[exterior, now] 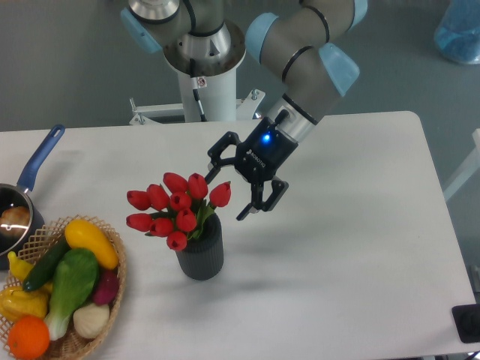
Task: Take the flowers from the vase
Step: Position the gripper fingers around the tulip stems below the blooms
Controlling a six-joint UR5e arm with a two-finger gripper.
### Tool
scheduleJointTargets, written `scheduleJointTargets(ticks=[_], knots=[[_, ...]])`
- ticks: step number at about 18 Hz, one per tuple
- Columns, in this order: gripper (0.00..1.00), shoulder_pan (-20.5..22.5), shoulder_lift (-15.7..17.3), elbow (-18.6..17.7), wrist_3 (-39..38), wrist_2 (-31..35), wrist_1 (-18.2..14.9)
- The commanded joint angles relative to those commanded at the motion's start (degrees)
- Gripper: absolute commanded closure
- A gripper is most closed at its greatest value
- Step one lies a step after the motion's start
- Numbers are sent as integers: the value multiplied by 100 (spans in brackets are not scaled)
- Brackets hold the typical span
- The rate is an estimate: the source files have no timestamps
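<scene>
Camera, basket (pixel 112 247) beside vase (pixel 201 253), pincer (pixel 225 196) spread

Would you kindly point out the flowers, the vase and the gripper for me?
flowers (pixel 178 208), fixed camera, on a middle red bud.
vase (pixel 201 255), fixed camera, on its ribbed side.
gripper (pixel 225 196), fixed camera, midway between the fingertips.
</scene>
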Motion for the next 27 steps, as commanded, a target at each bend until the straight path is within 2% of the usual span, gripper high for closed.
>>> scheduleJointTargets(ticks=[6, 18, 19, 21, 25, 27], knots=[[0, -97, -114, 44, -9, -325, 18], [0, -281, -176, 79, 9, -510, 26], [3, -281, -176, 79, 9, -510, 26], [20, -281, -167, 79, 0, -519, 26], [34, -281, -176, 79, 9, -519, 26], [37, -281, -176, 79, 9, -519, 26]])
